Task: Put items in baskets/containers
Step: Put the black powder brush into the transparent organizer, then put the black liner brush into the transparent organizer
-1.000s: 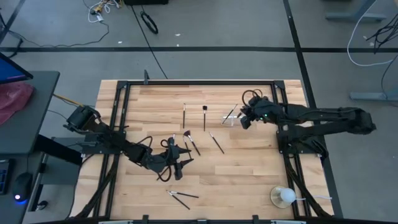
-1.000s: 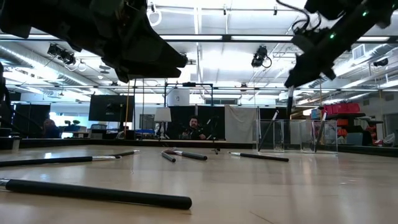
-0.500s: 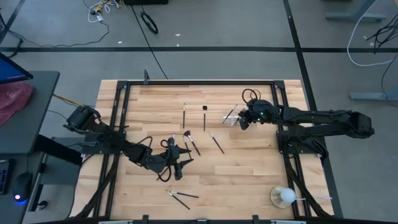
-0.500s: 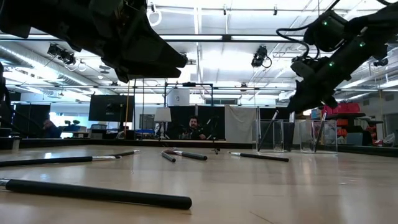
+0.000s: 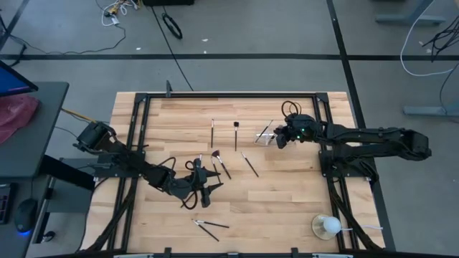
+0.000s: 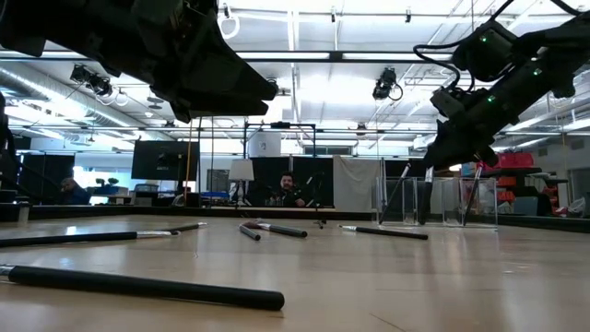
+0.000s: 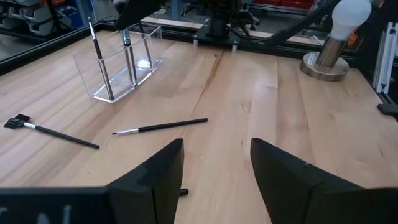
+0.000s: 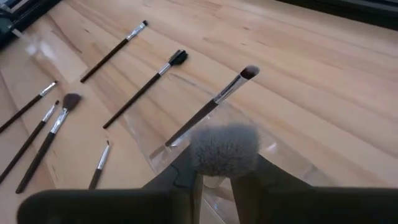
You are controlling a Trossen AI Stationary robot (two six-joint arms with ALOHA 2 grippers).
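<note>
Right hand [image 5: 279,138] above the clear tray [image 5: 267,135], fingers loosening round a fluffy brush [image 8: 224,149].

Bristles up, handle down, so it stands beside my earlier brushes [image 8: 211,104]; left hand [image 5: 204,188] idles unclenched.

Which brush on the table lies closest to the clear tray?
The thin brush lying diagonally just left of the clear tray; the other loose brushes lie farther left or nearer the front edge.

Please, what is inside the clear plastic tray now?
The clear tray holds three brushes: two standing tilted and a fluffy-tipped brush between the right gripper fingers. The tray floor under the gripper is covered, so anything lying there cannot be seen.
</note>
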